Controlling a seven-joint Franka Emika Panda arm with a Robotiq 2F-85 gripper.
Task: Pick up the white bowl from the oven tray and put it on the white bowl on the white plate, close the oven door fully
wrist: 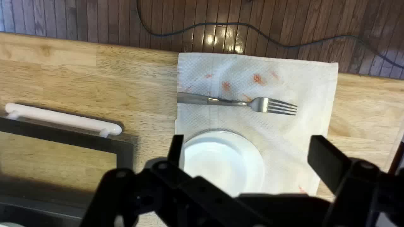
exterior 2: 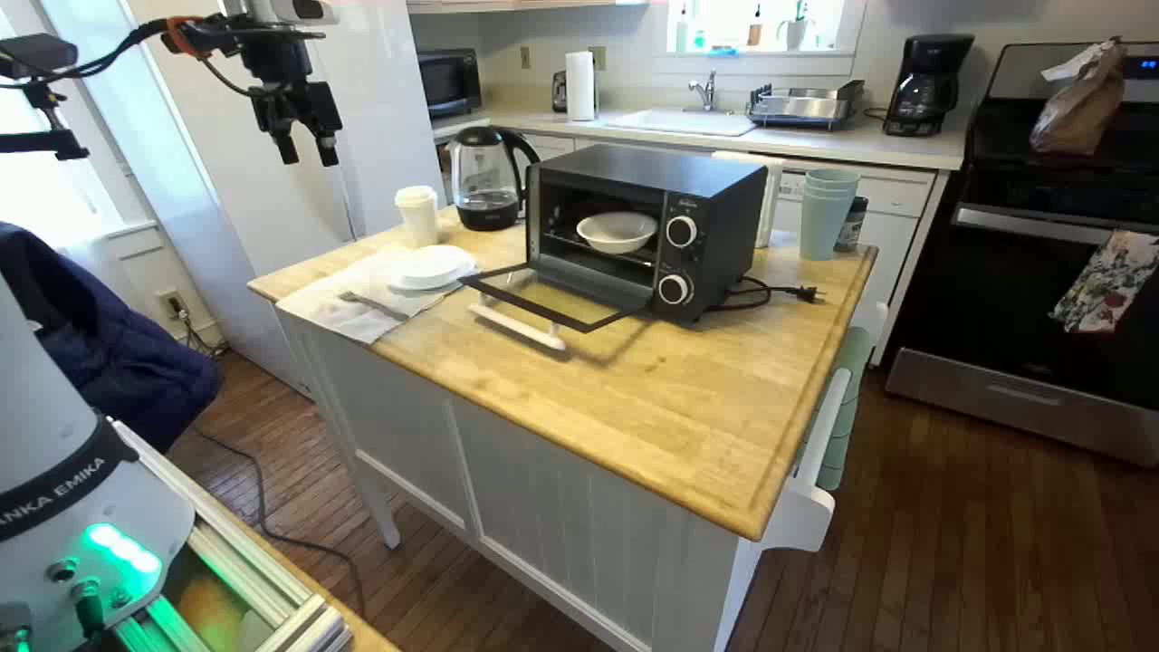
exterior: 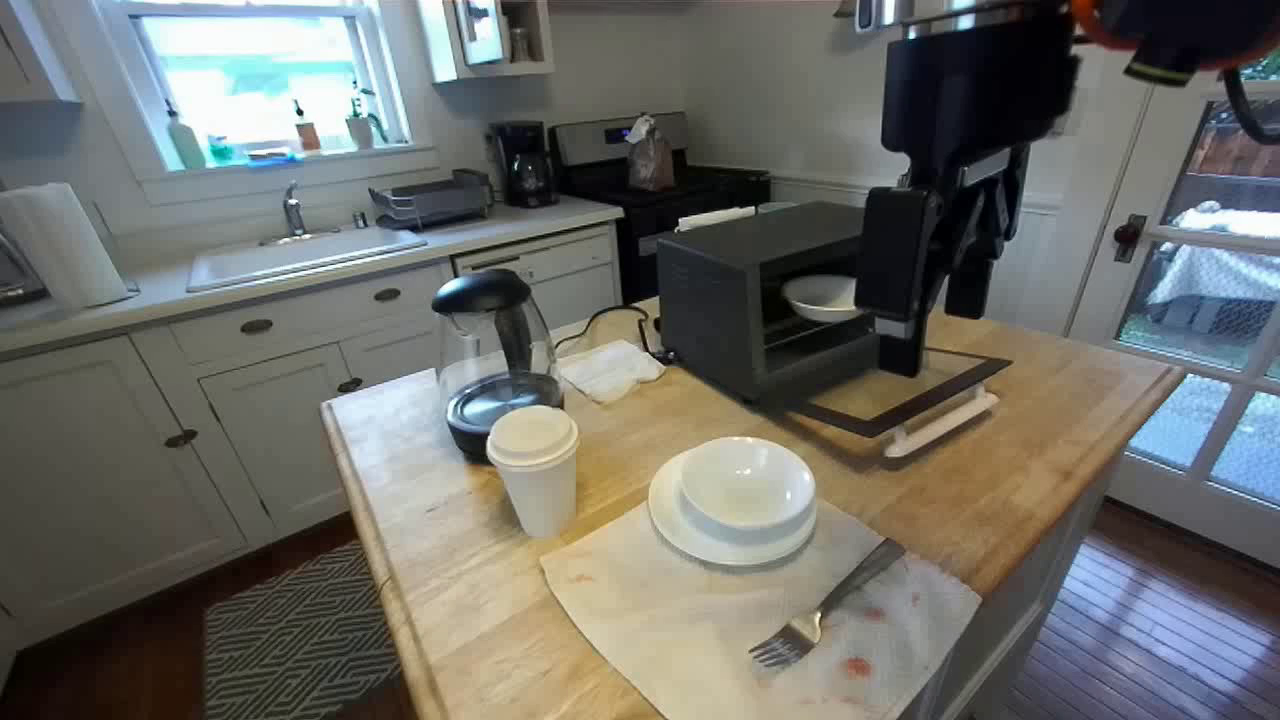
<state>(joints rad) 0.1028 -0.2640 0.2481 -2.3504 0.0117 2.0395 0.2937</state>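
A shallow white bowl (exterior 2: 617,233) sits upright inside a dark toaster oven (exterior 2: 634,167) on a wooden desk (exterior 2: 679,398). The oven's glass door (exterior 2: 554,297) is lowered, leaving the bowl reachable from the front. The interior is dim, so what supports the bowl is hard to make out. Outside the oven, a second white bowl (exterior: 748,483) stands upright on a white plate (exterior: 738,550); the plate rests on a cloth (wrist: 284,142) with reddish marks, and a fork (wrist: 227,102) lies near it.

The bowl in the oven will probably handle as stiff and fairly light, with a smooth surface that could slip and a rim that might chip if knocked against metal. The edge facing the doorway seems the best place to take hold, one finger inside the rim and one outside, keeping it level and clear of the oven's roof.

The hand (wrist: 246,142) hangs well above the desk, its two fingers spread wide with nothing between them, and touches nothing. In the wrist view the plate shows well below, between those fingers. Lifting the bowl appears yet to be done.
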